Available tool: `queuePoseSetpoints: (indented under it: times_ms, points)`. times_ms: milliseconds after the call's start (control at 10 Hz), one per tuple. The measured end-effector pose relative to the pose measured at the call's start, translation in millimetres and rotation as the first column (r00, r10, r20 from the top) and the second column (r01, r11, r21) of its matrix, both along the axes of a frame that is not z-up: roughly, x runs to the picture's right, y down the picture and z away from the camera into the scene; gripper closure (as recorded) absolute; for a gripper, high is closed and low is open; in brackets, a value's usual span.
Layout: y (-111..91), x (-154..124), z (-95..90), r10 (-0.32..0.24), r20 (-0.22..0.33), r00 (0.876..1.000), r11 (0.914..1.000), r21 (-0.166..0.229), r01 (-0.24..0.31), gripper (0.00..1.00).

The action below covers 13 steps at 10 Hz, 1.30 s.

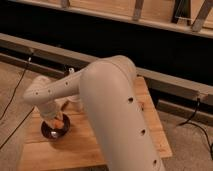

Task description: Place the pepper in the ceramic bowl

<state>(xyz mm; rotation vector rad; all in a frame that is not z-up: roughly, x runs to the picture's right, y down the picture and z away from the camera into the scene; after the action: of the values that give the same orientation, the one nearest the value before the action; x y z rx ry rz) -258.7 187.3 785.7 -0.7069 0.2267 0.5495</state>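
We see the tool (53, 119) in the lower left of the frame, hanging right over the ceramic bowl (47, 133) on the wooden tabletop (75, 150). The pepper (59, 122) shows orange within the bowl's rim, beside the tool. The tool is slightly open, but we cannot tell whether it grips the pepper.

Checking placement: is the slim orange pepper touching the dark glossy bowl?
Cannot tell: in camera view the pincer above the bowl covers most of the pepper.
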Motion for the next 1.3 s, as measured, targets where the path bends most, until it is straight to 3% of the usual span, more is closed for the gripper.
queuePoseSetpoints:
  times_ms: [100,400,600,1300]
  points:
    - [3,5,3.7,0.001,-0.008,1.0,1.0,-0.006,-0.001,0.73]
    - [7,10,8.9,0.023,-0.019,1.0,0.9994,-0.023,-0.024,0.38]
    - [6,7,9.9,0.04,-0.017,0.999,0.9989,-0.024,-0.041,0.22]
    - [6,-5,1.5,0.095,-0.001,0.995,0.9945,-0.043,-0.095,0.2]
